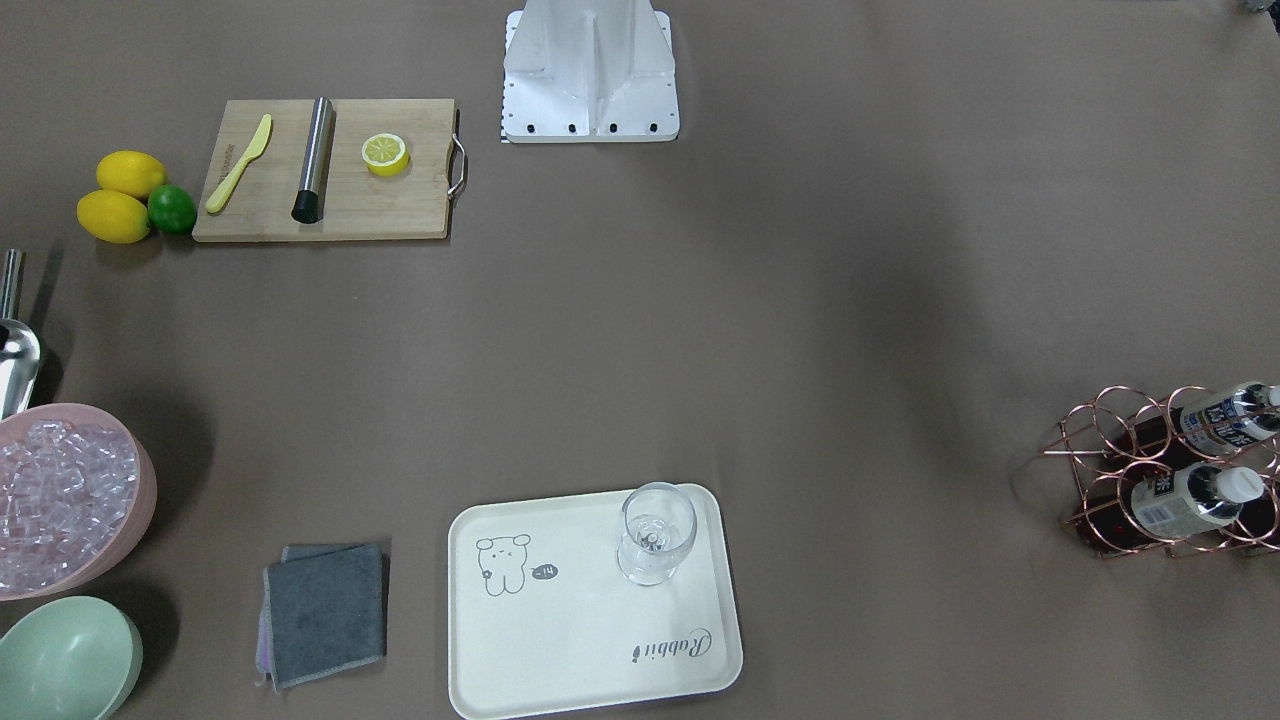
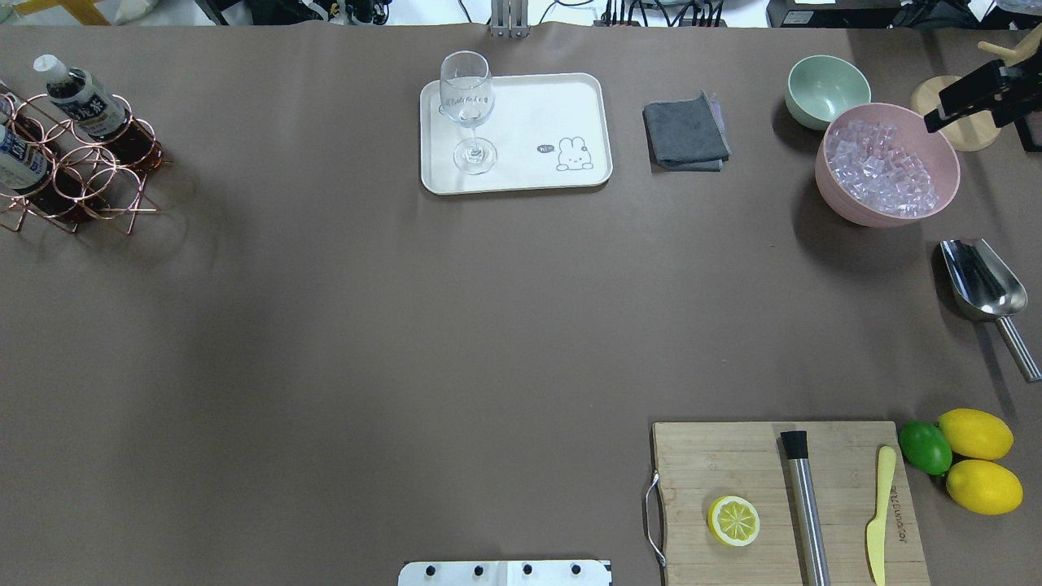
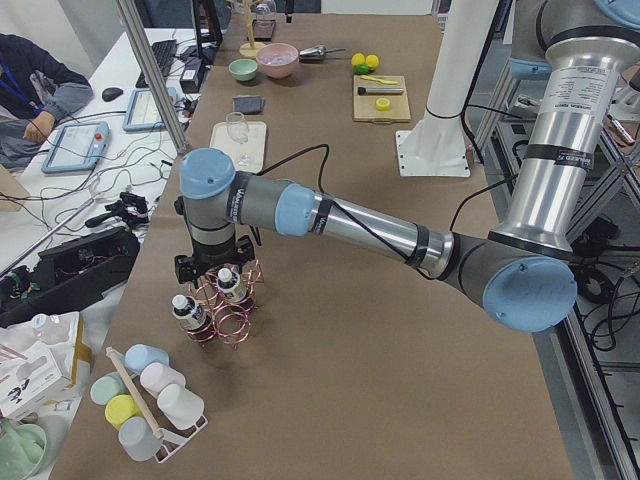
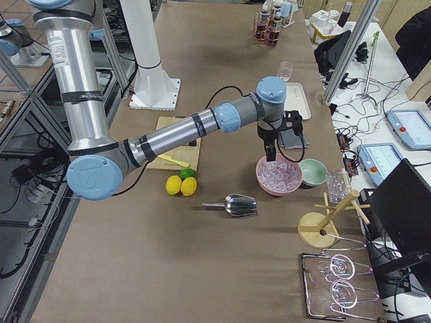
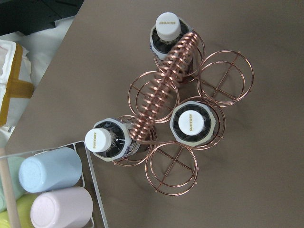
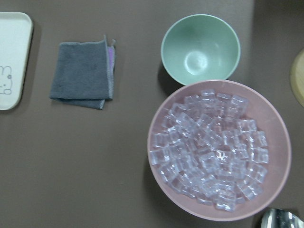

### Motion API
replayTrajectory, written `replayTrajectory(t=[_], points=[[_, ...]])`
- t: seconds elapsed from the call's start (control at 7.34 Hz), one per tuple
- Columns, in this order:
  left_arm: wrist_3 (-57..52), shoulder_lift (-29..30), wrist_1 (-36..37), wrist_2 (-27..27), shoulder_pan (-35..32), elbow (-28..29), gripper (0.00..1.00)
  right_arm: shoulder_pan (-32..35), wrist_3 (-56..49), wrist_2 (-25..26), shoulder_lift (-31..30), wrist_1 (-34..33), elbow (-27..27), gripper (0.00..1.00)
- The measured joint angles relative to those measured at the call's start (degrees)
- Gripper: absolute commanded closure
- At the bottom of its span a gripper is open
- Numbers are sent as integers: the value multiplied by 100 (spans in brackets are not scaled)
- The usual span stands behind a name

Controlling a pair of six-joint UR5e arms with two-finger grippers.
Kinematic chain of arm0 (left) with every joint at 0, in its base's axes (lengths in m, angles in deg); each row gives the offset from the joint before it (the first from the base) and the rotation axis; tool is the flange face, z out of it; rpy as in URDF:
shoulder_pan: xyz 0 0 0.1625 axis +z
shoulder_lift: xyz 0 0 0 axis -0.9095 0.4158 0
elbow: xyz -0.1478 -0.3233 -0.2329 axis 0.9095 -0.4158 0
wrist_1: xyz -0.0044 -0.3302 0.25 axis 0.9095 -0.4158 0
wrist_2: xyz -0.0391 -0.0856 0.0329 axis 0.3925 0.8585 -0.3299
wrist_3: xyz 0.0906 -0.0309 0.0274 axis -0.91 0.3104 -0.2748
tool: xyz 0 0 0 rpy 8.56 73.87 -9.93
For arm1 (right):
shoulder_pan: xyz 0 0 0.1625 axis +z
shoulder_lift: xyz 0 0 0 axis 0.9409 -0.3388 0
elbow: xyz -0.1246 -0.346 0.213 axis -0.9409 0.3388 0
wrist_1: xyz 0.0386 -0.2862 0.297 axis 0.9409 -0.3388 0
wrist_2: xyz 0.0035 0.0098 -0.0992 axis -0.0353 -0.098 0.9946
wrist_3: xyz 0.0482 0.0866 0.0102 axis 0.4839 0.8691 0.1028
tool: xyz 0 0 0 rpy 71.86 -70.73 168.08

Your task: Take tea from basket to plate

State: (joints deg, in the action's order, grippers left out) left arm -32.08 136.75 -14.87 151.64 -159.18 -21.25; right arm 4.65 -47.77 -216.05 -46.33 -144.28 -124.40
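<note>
Three tea bottles [image 5: 190, 122] with white caps stand in the copper wire basket [image 5: 159, 90], which sits at the table's end [image 1: 1110, 440] [image 2: 98, 175]. Two of the bottles [image 1: 1190, 497] show in the front view. The cream plate [image 2: 529, 114] [image 1: 560, 640] lies at the far middle and carries a clear stemmed glass [image 2: 468, 106]. My left gripper [image 3: 215, 268] hangs directly above the basket; it is open. My right gripper [image 4: 269, 156] hangs over the pink bowl; it is open too. Neither wrist view shows fingers.
A pink bowl of ice [image 6: 280, 128], a mint bowl [image 6: 199, 47] and a grey cloth [image 6: 83, 76] lie right of the plate. A metal scoop [image 2: 981, 281], lemons and a lime [image 2: 925, 447], and a cutting board [image 2: 692, 456] are near. A cup rack [image 5: 52, 185] stands beside the basket.
</note>
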Motion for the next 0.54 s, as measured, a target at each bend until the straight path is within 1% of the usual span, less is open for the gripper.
replayTrajectory(t=[0.27,0.54], points=[[-631,535,255,163,39,579,2,-258,584,33,100,703,-7,0],[-1111,879,406,377,216,944,2,-316,756,107,4,1408,-26,0]])
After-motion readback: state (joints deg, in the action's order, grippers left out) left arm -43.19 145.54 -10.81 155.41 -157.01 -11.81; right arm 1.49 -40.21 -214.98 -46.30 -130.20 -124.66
